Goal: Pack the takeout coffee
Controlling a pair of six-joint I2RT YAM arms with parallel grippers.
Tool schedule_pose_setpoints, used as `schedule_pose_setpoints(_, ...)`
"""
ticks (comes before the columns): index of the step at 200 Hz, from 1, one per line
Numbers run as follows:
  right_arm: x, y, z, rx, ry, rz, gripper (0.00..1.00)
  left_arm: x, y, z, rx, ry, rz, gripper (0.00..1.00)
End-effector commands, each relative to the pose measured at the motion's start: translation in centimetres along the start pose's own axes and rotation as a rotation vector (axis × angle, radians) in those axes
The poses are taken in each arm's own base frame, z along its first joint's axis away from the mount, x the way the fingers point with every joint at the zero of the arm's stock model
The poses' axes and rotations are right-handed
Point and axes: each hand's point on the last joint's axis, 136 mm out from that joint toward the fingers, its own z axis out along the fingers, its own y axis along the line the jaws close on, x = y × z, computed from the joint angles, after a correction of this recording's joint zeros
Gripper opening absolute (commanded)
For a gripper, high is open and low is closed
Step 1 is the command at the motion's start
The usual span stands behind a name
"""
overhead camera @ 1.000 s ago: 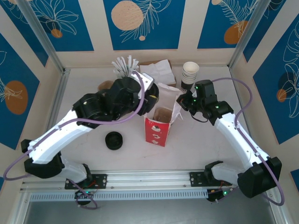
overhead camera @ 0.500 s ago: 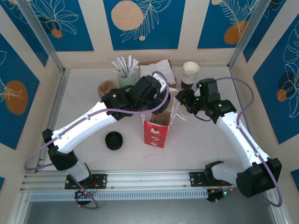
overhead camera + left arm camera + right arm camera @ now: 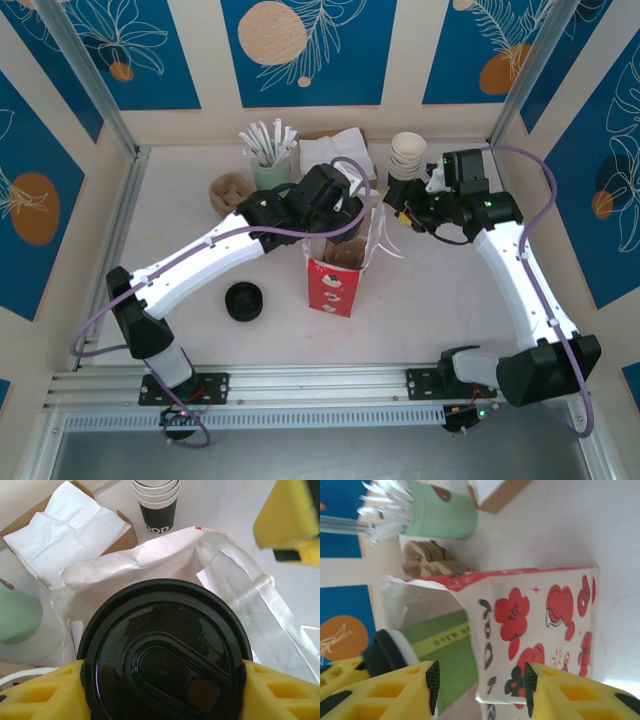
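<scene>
Top external: the left arm is reaching across the desk (image 3: 450,300) to the mouth of the red-and-white bag (image 3: 333,285). The left end effector (image 3: 338,218) is sitting right over that mouth. The right end effector (image 3: 402,214) is hovering just beside the bag's right rim, near the stack of cups (image 3: 407,155). A stack of black lids (image 3: 243,300) is lying left of the bag, apart from it.

Left wrist: the left end effector (image 3: 162,695) is grasping the takeout coffee (image 3: 162,655), yellow fingers (image 3: 40,692) pressing the lid's rim on both sides. The bag's white inside is showing just beyond the cup.

Right wrist: the right end effector (image 3: 480,690) is released, jaws standing apart with the edge of the bag's wall between them; contact cannot be told. The takeout coffee (image 3: 445,640) is showing its green side behind that wall, at the bag's mouth, lid near rim level.
</scene>
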Motion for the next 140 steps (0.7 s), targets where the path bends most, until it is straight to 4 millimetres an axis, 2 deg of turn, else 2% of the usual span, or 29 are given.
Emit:
schedule_pose_setpoints(1, 2.1, -0.2, -0.1, 0.023, 0.105, -0.007, 0.49, -1.3, 0.4, -0.1, -0.007, -0.042, -0.029, 0.62)
schedule_pose_setpoints(22, 2.4, -0.6, 0.0, 0.038, 0.124, -0.032, 0.50, -0.9, 0.9, 0.2, -0.038, -0.035, -0.053, 0.62)
schedule_pose_setpoints(71, 2.5, 0.7, 0.1, -0.009, 0.183, -0.087, 0.52, -0.6, 1.1, 0.7, -0.059, -0.008, -0.087, 0.62)
schedule_pose_setpoints(97, 2.2, 0.8, 1.2, -0.006, 0.205, -0.100, 0.51, -0.8, 1.0, 1.2, -0.063, 0.001, -0.085, 0.62)
schedule_pose_setpoints(140, 1.7, -0.1, 2.9, 0.046, 0.252, -0.121, 0.45, -0.6, 0.8, 2.2, -0.068, 0.017, -0.096, 0.62)
